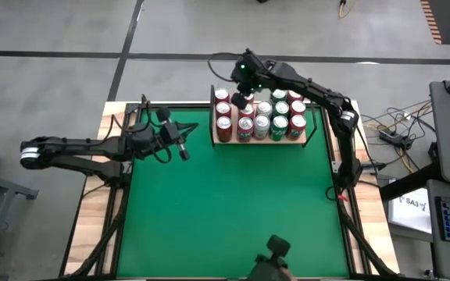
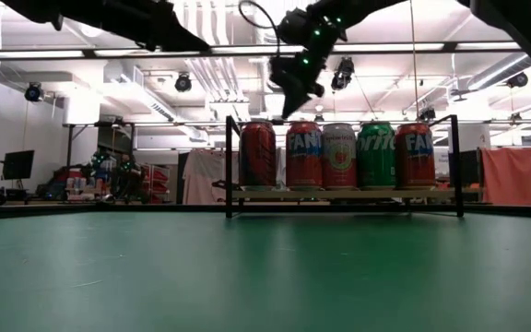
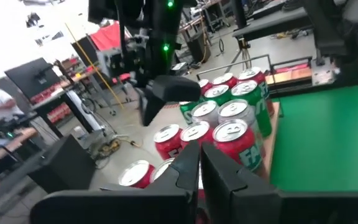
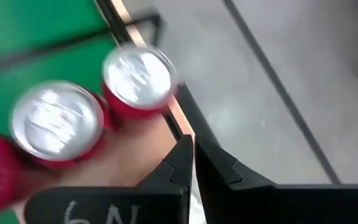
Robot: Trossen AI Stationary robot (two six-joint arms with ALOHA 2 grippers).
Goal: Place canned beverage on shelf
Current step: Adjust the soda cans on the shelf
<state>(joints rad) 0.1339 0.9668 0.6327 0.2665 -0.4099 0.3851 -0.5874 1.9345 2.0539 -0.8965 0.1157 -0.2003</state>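
Partial "FAN", perhaps Fanta, on red can (image 2: 303, 154)

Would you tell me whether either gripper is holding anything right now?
Nothing is held: the right gripper is shut above the cans, the left gripper shut over the table.

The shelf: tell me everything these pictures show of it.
The small flat shelf of light tan wood with thin black metal uprights at its ends stands level at the far edge of the green felt tabletop. Rows of upright red and green drink cans fill it. The right gripper, jaws shut, hovers above them.
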